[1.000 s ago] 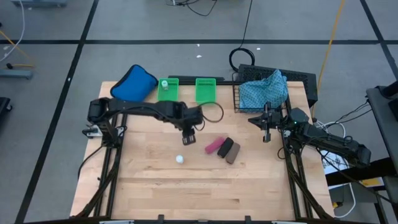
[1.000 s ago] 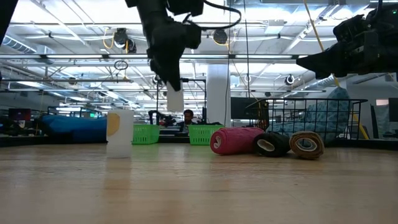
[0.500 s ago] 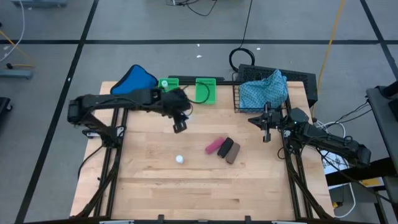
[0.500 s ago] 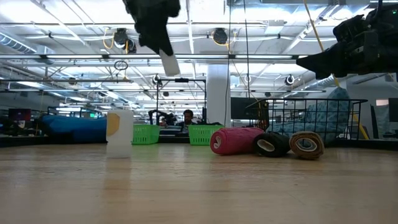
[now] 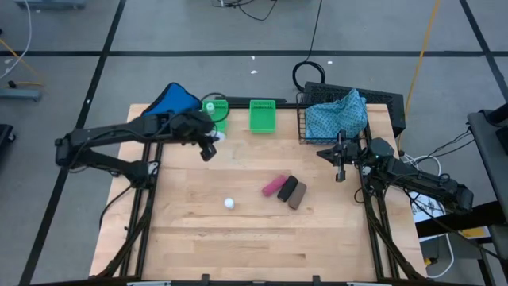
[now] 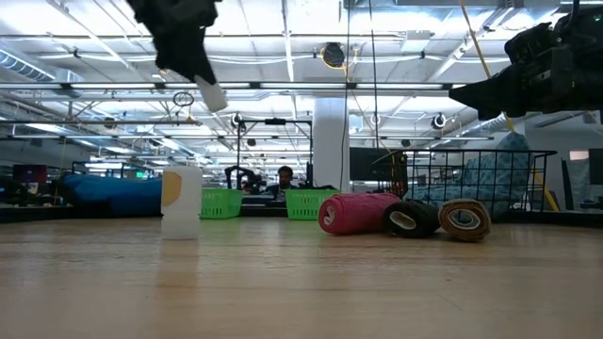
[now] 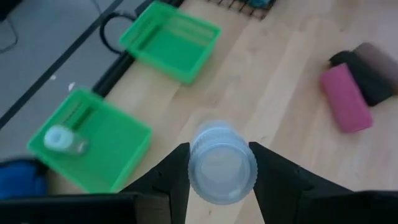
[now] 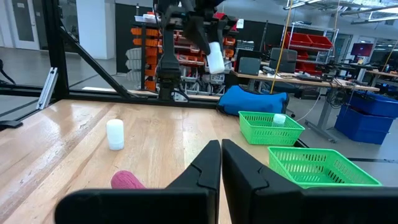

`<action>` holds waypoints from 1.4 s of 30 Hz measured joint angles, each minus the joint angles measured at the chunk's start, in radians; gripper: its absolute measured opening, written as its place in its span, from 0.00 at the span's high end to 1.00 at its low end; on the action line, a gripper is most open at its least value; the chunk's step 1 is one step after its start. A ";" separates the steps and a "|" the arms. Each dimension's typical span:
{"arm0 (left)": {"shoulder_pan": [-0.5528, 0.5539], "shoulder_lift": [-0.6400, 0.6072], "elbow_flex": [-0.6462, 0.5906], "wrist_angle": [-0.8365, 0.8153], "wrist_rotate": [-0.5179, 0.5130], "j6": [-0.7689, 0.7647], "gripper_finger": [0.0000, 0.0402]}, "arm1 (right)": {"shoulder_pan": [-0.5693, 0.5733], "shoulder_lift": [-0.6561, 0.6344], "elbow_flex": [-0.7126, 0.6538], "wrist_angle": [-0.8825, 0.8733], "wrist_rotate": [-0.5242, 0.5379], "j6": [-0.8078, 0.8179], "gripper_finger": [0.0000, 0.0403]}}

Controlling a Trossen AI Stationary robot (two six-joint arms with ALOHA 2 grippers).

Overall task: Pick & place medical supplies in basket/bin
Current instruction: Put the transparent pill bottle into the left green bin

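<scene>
A small white bottle [image 7: 222, 163] is pinched between the fingers of the left gripper [image 5: 208, 147], which is held high above the table [image 5: 198, 238] near its far-left part, just beside the left green bin [image 5: 214, 114]. In the left wrist view the bottle is seen end-on, so its long axis runs along the gripper's line of sight, pointing down at the wood. A second bottle [image 5: 210, 107] already lies inside that left green bin, at about 12 o'clock from the gripper in the high view. The wire basket [image 5: 305, 127], already holding the patterned cloth [image 5: 337, 114], lies at about 2 to 3 o'clock from the left gripper, well apart from it, with the second green bin [image 5: 263, 114] between. A carry to the basket would therefore be judged a long crossing; the green bin is far nearer.

A third bottle [image 5: 229, 203] stands upright on the bare wood near the table centre. The pink roll [image 5: 272, 187], black roll [image 5: 286, 189] and brown roll [image 5: 298, 195] lie touching side by side, their long axes parallel and slanted.

The right gripper [image 5: 340, 173] waits with its fingers pressed together at the right side, just in front of the basket, and is the nearer arm to it.

The surface is pale planked wood. Beyond it, an open workshop with shelving and ceiling lights is visible.
</scene>
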 joint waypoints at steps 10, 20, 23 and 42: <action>0.098 -0.155 -0.284 0.257 0.018 -0.013 0.63 | 0.000 0.000 0.000 0.000 0.000 0.000 0.98; 0.220 -0.129 -0.329 0.307 0.007 -0.095 0.63 | 0.000 0.000 0.000 0.000 0.000 0.000 0.98; 0.244 -0.127 -0.329 0.305 0.006 -0.097 0.63 | 0.000 0.000 0.000 0.000 0.000 0.000 0.98; 0.275 -0.127 -0.329 0.446 -0.150 -0.102 0.63 | 0.000 0.000 0.000 0.000 0.000 0.000 0.98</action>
